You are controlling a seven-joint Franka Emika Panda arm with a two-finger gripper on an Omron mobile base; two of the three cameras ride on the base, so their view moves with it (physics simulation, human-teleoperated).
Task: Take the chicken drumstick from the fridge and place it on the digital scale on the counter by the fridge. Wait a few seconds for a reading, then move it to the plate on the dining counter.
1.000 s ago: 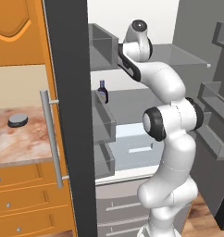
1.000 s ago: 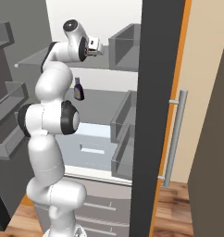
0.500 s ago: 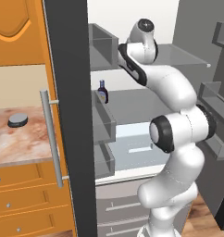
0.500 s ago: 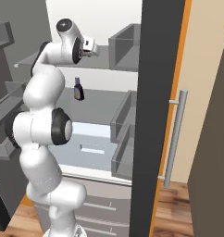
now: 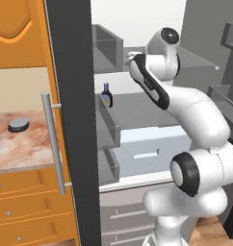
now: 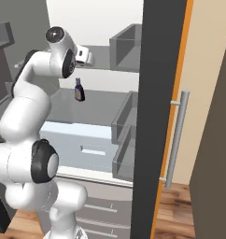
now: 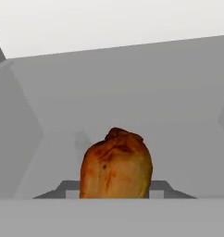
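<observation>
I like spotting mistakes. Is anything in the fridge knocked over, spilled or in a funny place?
Nothing stands out. The dark blue bottle stands upright on its grey shelf, and the chicken drumstick is whole in the gripper right in front of the hand camera. No spills or breakage show. The digital scale lies flat on the counter.

- The counter (image 5: 12, 146), pink-brown marbled stone over orange drawer fronts, stands left of the fridge (image 5: 72, 120) and carries the digital scale (image 5: 18, 124), a flat dark grey disc.
- Inside the fridge, there is a grey upper shelf (image 7: 132, 92); the chicken drumstick (image 7: 116, 164), orange-brown, is held in the gripper.
- One shelf lower (image 6: 98, 105), a dark blue bottle (image 6: 78, 90) stands upright, well apart from the shelf above.
</observation>
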